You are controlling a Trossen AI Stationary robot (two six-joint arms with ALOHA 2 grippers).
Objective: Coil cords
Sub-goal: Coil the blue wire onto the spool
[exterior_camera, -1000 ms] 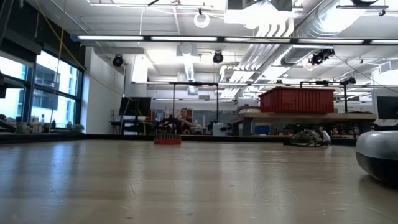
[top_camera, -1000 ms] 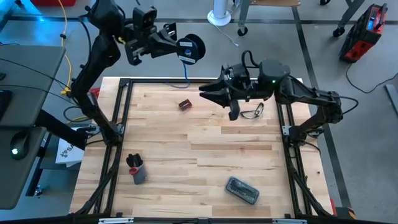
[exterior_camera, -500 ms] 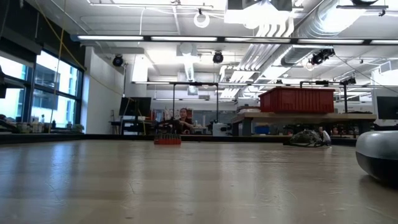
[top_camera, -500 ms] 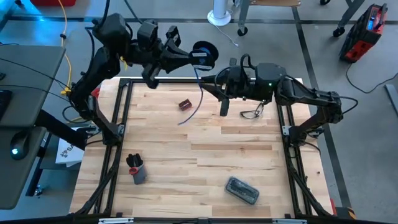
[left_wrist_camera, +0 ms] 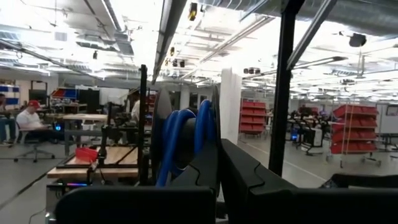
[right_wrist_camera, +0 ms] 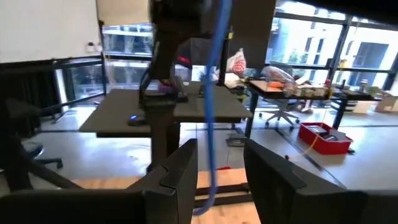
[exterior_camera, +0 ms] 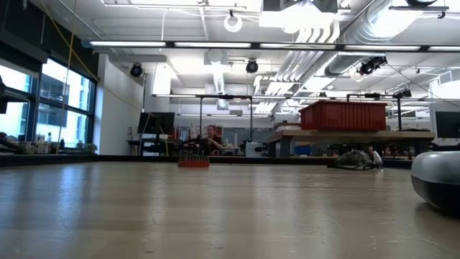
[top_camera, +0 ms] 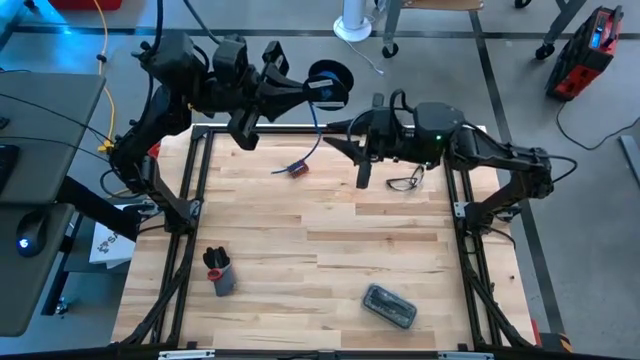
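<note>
Blue cord (top_camera: 314, 138) is seen wound on a small black reel (top_camera: 328, 84), which is held clamped in the left gripper (top_camera: 312, 90) above the far edge of the wooden table (top_camera: 330, 250). A loose length of the cord hangs from the reel, ending in the air above the tabletop. The right gripper (top_camera: 338, 138) is raised just beside the reel, its fingers (right_wrist_camera: 177, 171) parted, with the hanging cord running down just past their tips (no contact with either finger can be made out). Dark-framed glasses (top_camera: 406, 181) lie under the right arm. Nearer the front of the table, a grey cup of dark items (top_camera: 218, 272) and a grey case (top_camera: 389, 305) are set well apart.
</note>
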